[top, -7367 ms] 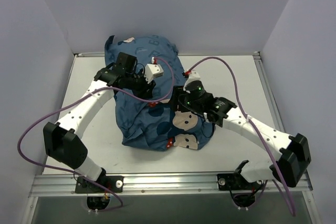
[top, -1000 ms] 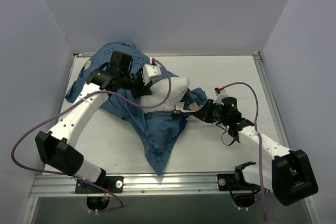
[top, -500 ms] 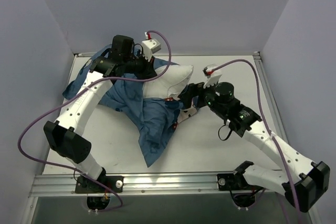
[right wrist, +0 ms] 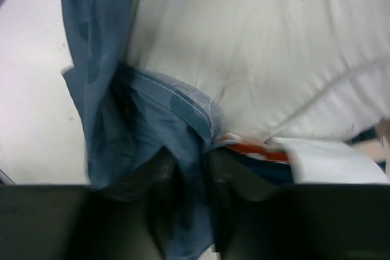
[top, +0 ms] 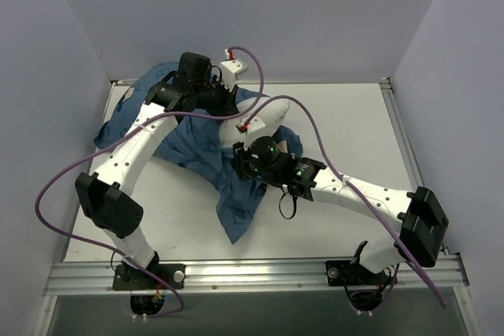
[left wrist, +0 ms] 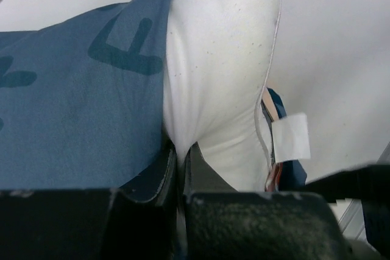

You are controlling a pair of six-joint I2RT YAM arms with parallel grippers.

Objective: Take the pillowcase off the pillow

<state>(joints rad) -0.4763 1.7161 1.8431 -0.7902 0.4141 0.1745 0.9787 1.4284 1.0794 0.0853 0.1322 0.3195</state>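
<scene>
Left gripper (left wrist: 181,155): I read the fingers as pressed together on a pinch of the plain white, plump pillow (left wrist: 225,59) beside the pillowcase's edge. Blue cloth lies against one finger as well.
Right gripper (right wrist: 192,165): a fold of the soft blue printed fabric pillowcase (right wrist: 97,89) sits between its dark fingers (right wrist: 237,181). The wrist view is blurred there (and the overhead view hides the tips under the wrist), so I cannot tell whether it is clamped or merely straddling.
Pillowcase position: bunched at the rear left of the white table (top: 346,131), with a tail trailing toward the near edge. It covers the pillow's left part.
Pillow position: its right end is bare and pokes out toward the table's middle, between the two grippers.
Obscured: the pillow's left extent lies under the cloth. Any print on the white sewn tag (left wrist: 291,137) is unreadable. The pillowcase prints are mostly folded out of sight.
</scene>
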